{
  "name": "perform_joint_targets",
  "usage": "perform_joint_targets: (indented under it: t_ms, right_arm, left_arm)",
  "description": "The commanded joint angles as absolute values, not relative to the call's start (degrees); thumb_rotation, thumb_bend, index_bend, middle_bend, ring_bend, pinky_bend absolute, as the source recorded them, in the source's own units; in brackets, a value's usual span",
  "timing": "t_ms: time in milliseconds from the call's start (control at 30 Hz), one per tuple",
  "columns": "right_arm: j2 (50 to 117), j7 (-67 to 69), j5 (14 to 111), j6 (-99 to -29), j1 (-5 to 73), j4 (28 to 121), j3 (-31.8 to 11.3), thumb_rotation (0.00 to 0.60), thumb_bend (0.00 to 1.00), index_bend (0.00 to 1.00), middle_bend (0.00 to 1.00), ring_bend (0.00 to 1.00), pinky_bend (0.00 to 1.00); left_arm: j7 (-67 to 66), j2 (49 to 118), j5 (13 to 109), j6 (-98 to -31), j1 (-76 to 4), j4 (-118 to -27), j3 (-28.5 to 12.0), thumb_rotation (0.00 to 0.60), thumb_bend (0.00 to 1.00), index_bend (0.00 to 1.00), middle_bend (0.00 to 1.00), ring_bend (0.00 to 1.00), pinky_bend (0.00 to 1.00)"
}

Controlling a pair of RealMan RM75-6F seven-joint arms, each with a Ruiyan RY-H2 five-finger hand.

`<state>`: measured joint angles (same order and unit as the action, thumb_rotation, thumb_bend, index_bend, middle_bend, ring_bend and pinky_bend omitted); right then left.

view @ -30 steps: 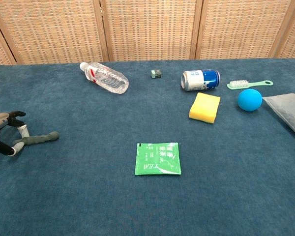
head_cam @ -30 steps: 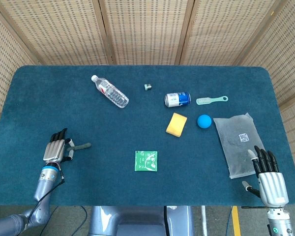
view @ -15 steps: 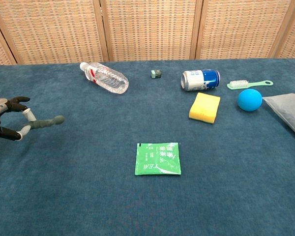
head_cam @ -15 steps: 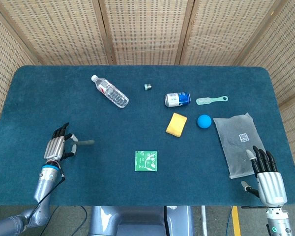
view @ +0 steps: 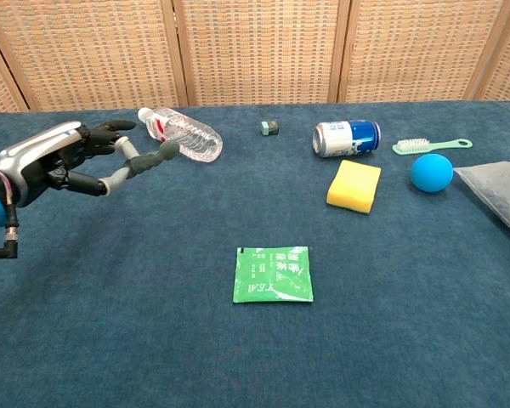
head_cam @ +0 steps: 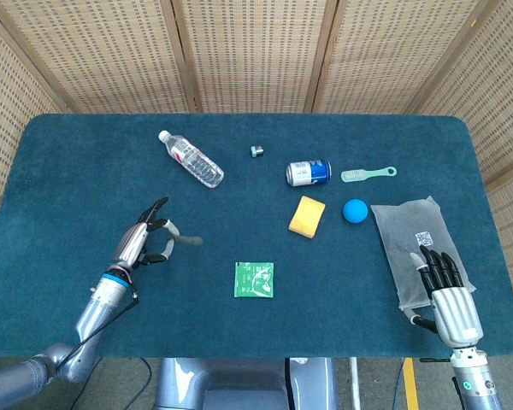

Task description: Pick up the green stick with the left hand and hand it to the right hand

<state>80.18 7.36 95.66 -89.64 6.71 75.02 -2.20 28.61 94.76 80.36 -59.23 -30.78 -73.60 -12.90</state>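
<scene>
The green stick point(head_cam: 188, 242) point(view: 155, 158) is a short grey-green rod, lifted off the blue table point(head_cam: 60, 171). My left hand point(head_cam: 144, 243) point(view: 61, 161) pinches its near end between thumb and a finger, the other fingers spread, and the stick points right. It hangs left of the table's middle, in front of the water bottle point(view: 180, 134). At the front right edge my right hand point(head_cam: 445, 295) is raised with fingers apart and holds nothing. It overlaps the near end of a clear plastic bag point(head_cam: 410, 243) and does not show in the chest view.
A green sachet point(head_cam: 254, 279) point(view: 273, 274) lies at front centre. Behind it lie a yellow sponge point(head_cam: 307, 215), a blue ball point(head_cam: 355, 210), a can point(head_cam: 309, 172), a green brush point(head_cam: 368, 174) and a small cube point(head_cam: 256, 152). The bottle point(head_cam: 191, 159) lies at the back left.
My left hand has lifted the stick off the table and carried it right and upward. The right hand has shifted slightly inward over the bag's near end.
</scene>
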Motion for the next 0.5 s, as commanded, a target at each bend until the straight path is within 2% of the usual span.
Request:
perform_joint_targets:
  t_ms: [33, 400, 500]
  right_arm:
    - [77.9, 11.4, 97.3, -86.9, 10.2, 77.5, -2.9, 0.600, 0.00, 0.05, 0.00, 0.00, 0.00]
    - [73.6, 17.0, 99.3, -81.8, 18.7, 85.5, -6.3, 0.600, 0.00, 0.27, 0.01, 0.00, 0.00]
    - [73.2, 18.3, 99.2, -79.2, 21.3, 87.3, -7.0, 0.600, 0.04, 0.34, 0.02, 0.00, 0.00]
  left_arm:
    - [32.3, 97.5, 82.1, -58.7, -34.0, -73.6, -14.0, 0.600, 0.52, 0.77, 0.00, 0.00, 0.00]
    - [38.5, 102.8, 80.8, -53.3, -41.6, -73.4, -16.7, 0.600, 0.52, 0.78, 0.00, 0.00, 0.00]
    - [37.6, 104.1, 79.8, -51.9, -43.8, -73.6, -17.7, 0.600, 0.52, 0.78, 0.00, 0.00, 0.00]
